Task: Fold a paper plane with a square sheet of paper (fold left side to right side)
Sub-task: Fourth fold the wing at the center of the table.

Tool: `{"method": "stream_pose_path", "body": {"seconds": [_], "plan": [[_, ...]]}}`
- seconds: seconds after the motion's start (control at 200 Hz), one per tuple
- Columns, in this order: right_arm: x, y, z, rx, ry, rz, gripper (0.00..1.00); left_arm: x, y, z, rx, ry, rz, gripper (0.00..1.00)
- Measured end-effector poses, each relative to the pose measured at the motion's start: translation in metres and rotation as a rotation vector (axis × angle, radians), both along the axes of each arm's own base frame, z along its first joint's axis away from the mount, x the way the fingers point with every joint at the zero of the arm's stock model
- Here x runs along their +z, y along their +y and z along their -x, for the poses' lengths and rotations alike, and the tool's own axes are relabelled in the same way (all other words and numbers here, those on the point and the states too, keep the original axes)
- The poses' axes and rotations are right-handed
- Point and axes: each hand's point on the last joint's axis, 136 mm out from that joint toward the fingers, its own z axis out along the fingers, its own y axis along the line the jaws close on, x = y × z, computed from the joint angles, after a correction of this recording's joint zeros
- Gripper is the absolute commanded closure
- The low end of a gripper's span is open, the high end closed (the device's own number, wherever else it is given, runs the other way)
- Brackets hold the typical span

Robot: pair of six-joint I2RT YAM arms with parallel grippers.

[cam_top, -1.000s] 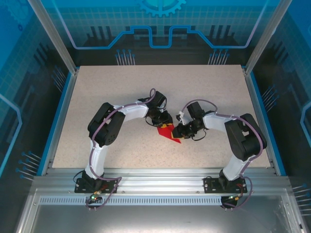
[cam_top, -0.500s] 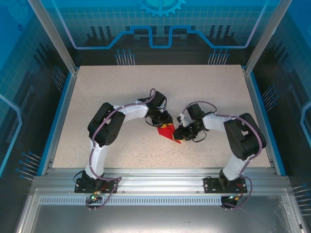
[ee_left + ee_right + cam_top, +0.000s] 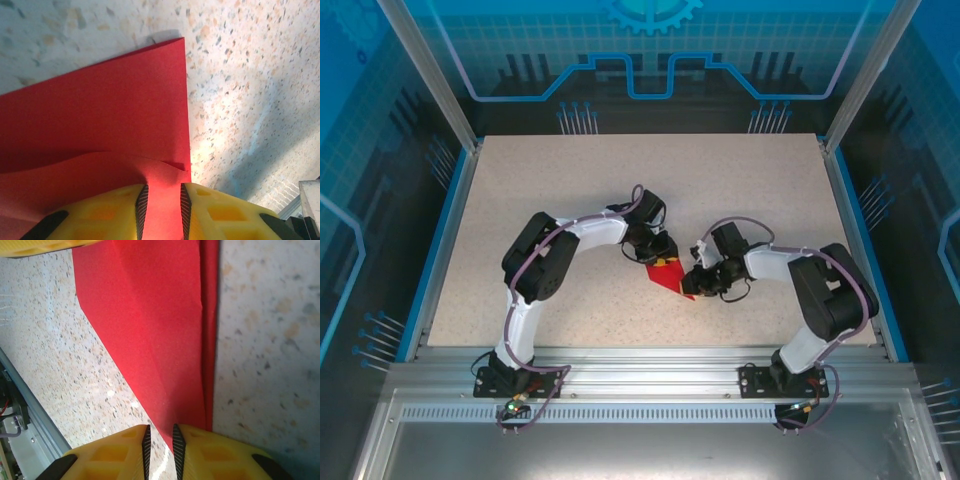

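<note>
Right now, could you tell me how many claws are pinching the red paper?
0. The left claw is part open on the red paper at its far-left end; the right claw is part open at its pointed near-right end.

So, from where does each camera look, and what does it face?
Top external: above and behind the bases, facing down on the table, both arms, the red paper.
Left wrist: on the left gripper, facing the paper beneath its parted fingers.
Right wrist: on the right gripper, facing the paper's tapered end.
All views share the paper.
</note>
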Motion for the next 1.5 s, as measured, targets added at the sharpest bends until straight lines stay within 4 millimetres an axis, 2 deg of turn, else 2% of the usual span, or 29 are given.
{"method": "stream_pose_path", "body": {"seconds": [0.39, 0.565, 0.665, 0.735, 0.825, 0.935, 1.11, 1.221, 1.416, 1.501], "plan": [[0.0, -0.013, 0.016, -0.024, 0.032, 0.025, 0.78, 0.0, -0.001, 0.001, -0.002, 0.001, 0.001, 0.71], [0.003, -0.028, 0.04, -0.037, 0.097, 0.087, 0.77, 0.0, 0.0, 0.0, -0.001, 0.0, 0.0, 0.71], [0.016, -0.033, 0.049, -0.039, 0.098, 0.098, 0.77, 0.0, 0.0, 0.0, 0.0, 0.0, 0.0, 0.7], [0.03, -0.032, 0.047, -0.041, 0.065, 0.087, 0.77, 0.0, 0.0, 0.0, 0.0, 0.0, 0.0, 0.7], [0.046, -0.027, 0.034, -0.053, 0.018, 0.067, 0.78, 0.0, 0.0, 0.0, 0.0, 0.0, 0.001, 0.71], [0.053, -0.021, 0.015, -0.075, -0.008, 0.064, 0.83, 0.0, 0.0, 0.0, 0.0, 0.0, 0.0, 0.71], [0.039, -0.007, -0.004, -0.071, 0.013, 0.108, 0.94, 0.0, 0.0, 0.0, 0.0, 0.0, 0.0, 0.7], [0.027, -0.007, -0.008, -0.076, 0.03, 0.135, 0.95, 0.0, 0.0, 0.0, 0.0, 0.0, 0.001, 0.7], [0.003, -0.009, -0.004, -0.072, 0.095, 0.171, 0.95, 0.0, 0.0, 0.0, 0.0, 0.0, 0.0, 0.7], [-0.001, -0.009, -0.003, -0.071, 0.109, 0.171, 0.95, 0.0, 0.0, 0.0, 0.0, 0.0, 0.0, 0.7]]}}
